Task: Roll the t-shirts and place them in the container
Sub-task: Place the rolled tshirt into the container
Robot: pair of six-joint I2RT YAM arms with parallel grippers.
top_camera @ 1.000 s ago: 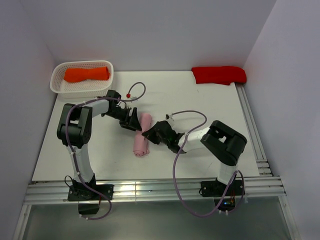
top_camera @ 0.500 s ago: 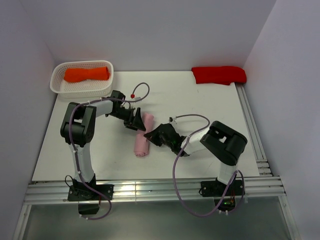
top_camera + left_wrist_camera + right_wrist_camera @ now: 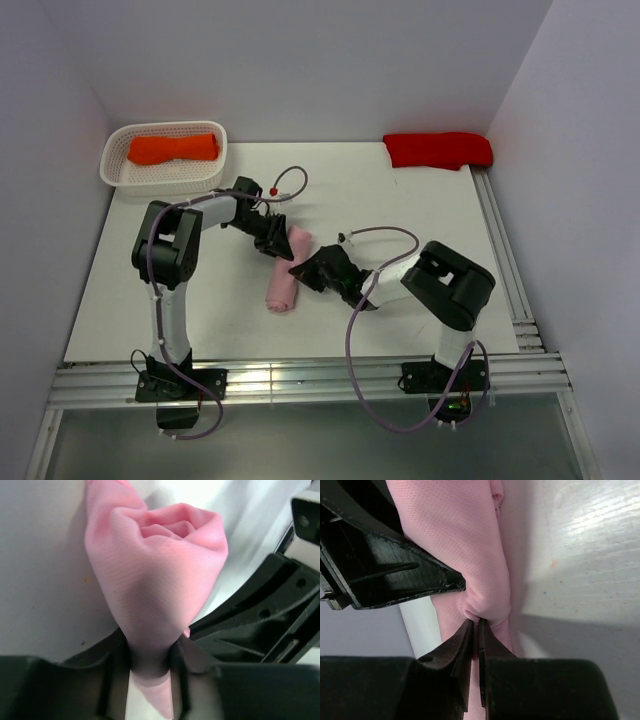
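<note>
The light pink t-shirt lies rolled into a short log near the middle of the white table, its long axis running from far to near with a slight tilt; the left gripper sits at the roll's far end and is clenched on the cloth, which in the left wrist view is squeezed to a narrow neck between the two dark fingers while the rest of the roll bulges beyond them, its spiralled end showing; the right gripper comes in from the right side of the roll, just beside the left one, and it too is pinched tight on the light pink t-shirt, its fingertips nearly meeting on a small fold of fabric at the roll's edge; the black body of each gripper fills part of the other's wrist view; an orange t-shirt lies in a white basket at the far left corner; a bright red t-shirt lies at the far right edge of the table, well apart from both arms
</note>
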